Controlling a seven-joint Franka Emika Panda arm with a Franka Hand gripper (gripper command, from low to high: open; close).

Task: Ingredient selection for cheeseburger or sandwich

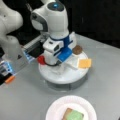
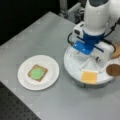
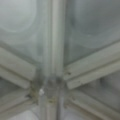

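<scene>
the claw (image 2: 86, 56) is low over the middle of the white divided tray (image 2: 72, 67); i cannot tell if it is open. the cheese square (image 2: 89, 77), patty (image 2: 113, 70) and tomato disc (image 1: 41, 60) lie in the tray. on the paper plate (image 2: 23, 75) on the grey surface (image 2: 37, 32), lettuce (image 2: 37, 73) lies on a toast square (image 2: 44, 68).
</scene>
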